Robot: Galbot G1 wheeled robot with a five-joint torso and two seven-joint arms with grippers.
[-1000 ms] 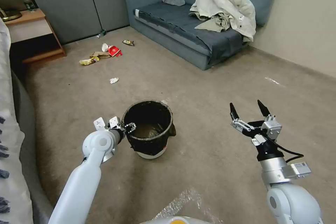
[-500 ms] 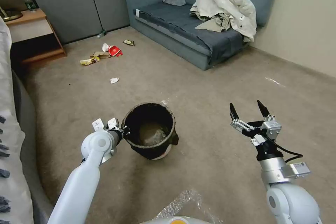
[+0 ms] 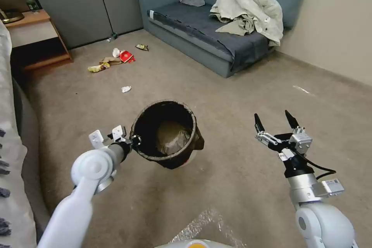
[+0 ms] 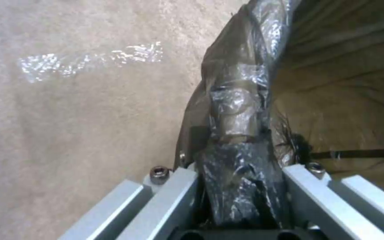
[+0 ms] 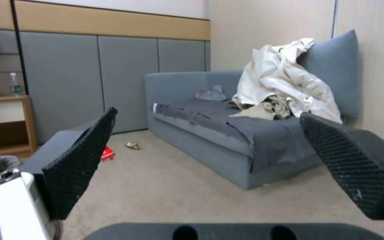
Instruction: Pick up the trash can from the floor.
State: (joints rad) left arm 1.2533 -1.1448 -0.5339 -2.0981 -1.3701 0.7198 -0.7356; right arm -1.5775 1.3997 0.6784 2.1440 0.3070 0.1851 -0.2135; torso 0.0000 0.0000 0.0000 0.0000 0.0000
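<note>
I see the left gripper (image 3: 133,140) clamped on the tilted trash can (image 3: 167,133) rim above the floor (image 3: 232,170); right gripper (image 3: 276,122) jaws apart.

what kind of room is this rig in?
Likely a lounge or hotel-style room: carpeted floor, a grey sofa with a heap of pale clothes, and a wooden side table. Litter lies on the carpet.

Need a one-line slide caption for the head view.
Left gripper clamps the rim of the tilted trash can, raised off the floor; right gripper open, idle.
</note>
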